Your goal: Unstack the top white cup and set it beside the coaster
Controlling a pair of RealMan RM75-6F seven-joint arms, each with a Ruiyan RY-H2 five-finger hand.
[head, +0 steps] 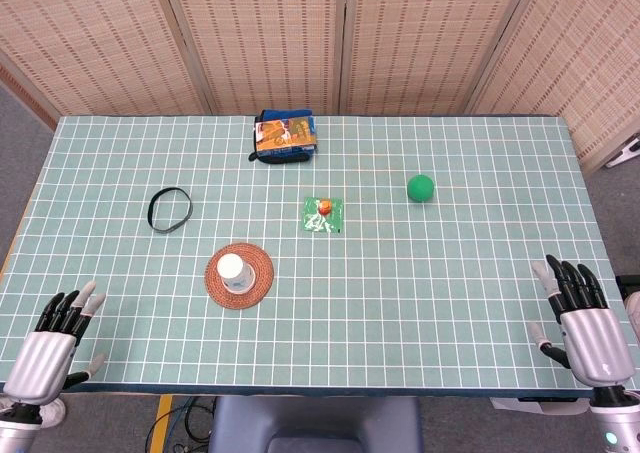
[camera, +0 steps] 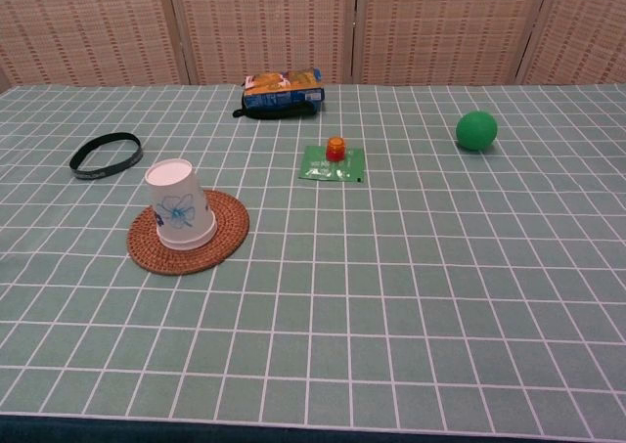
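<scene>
Fingers (head: 72, 306) of the left hand (head: 50, 348) lie spread and nearly straight, holding nothing, their tips hovering over the near left edge of the table (head: 470, 273). Across the table, the right hand's (head: 585, 323) fingers (head: 572, 278) also stand apart and empty, pointing away from the robot over the near right corner, the thumb out to the side. Both hands hover palm down at the table's near edge, wrists just off it, well apart from every object; only the head view shows them.

Between them, toward the left, the white cup (camera: 180, 204) stands upside down on the round woven coaster (camera: 227, 236), slightly left of its middle, a blue flower print on its side. Whether it is one cup or a stack cannot be told.

Beyond the coaster, a black band (camera: 106, 155) lies flat to the left. A green packet (camera: 333, 165) with a small orange cap (camera: 335, 148) on it sits near the table's middle, a green ball (camera: 476, 130) to the right, and a blue-and-orange snack pack (camera: 282, 89) at the far edge.
</scene>
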